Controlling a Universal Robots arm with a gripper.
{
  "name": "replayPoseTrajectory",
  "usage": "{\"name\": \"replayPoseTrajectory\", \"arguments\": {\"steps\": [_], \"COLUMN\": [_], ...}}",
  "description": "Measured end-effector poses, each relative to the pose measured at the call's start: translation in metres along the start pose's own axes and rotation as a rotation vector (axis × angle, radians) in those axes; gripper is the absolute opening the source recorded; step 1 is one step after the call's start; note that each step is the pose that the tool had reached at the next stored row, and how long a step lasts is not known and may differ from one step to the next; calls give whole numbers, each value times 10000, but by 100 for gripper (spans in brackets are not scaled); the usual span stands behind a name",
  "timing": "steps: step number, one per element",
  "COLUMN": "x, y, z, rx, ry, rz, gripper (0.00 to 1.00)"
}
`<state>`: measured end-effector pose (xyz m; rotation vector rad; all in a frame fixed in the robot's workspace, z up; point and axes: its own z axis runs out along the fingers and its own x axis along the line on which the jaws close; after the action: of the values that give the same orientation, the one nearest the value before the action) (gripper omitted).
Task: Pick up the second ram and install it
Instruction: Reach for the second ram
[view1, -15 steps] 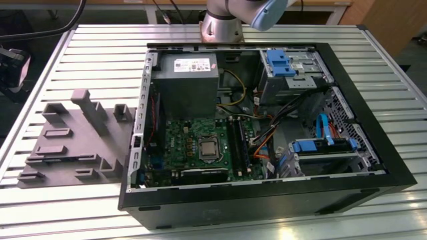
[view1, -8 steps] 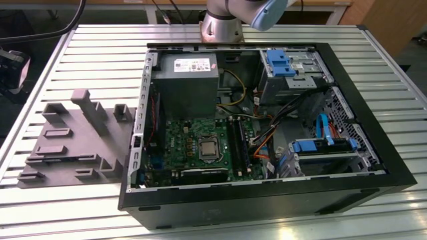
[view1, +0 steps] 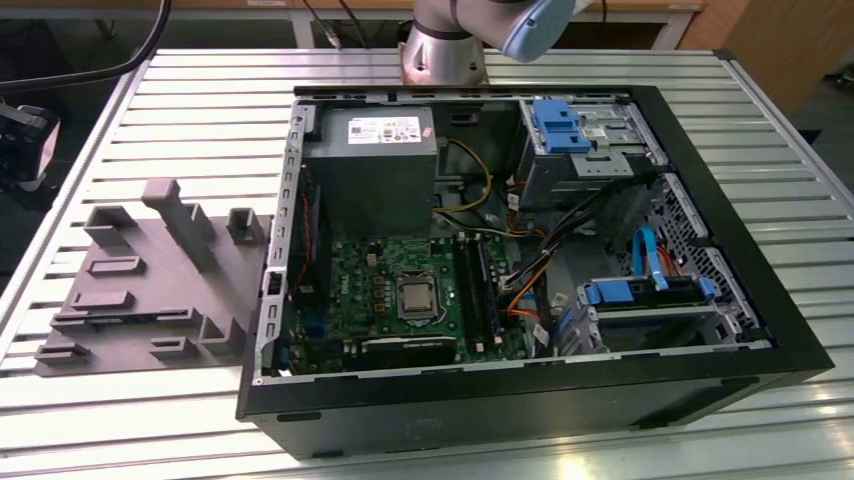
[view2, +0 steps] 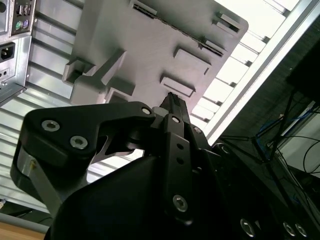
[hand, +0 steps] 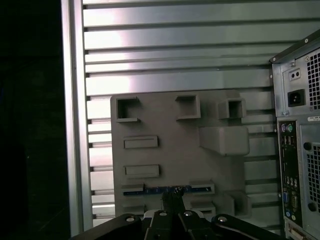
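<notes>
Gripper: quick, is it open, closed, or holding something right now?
Gripper: closed, holding nothing; the second ram sits in the grey holder.

Exterior view looks down on the computer case (view1: 534, 405); both wrist views face the grey holder (hand: 170, 150) (view2: 150, 45)
</notes>
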<state>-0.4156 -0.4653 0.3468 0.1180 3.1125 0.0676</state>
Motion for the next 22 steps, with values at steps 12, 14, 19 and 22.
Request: {"name": "replayPoseTrajectory", "arguments": {"steps": [12,14,19,22], "x": [10,12,16,19], "y": [-7,-9,-11,-13], "z": [35,41,54,62], "rx": [-1,0,0,0], "ry": [0,0,0,0], "rz": [0,0,0,0], "gripper": [11,11,11,11]}}
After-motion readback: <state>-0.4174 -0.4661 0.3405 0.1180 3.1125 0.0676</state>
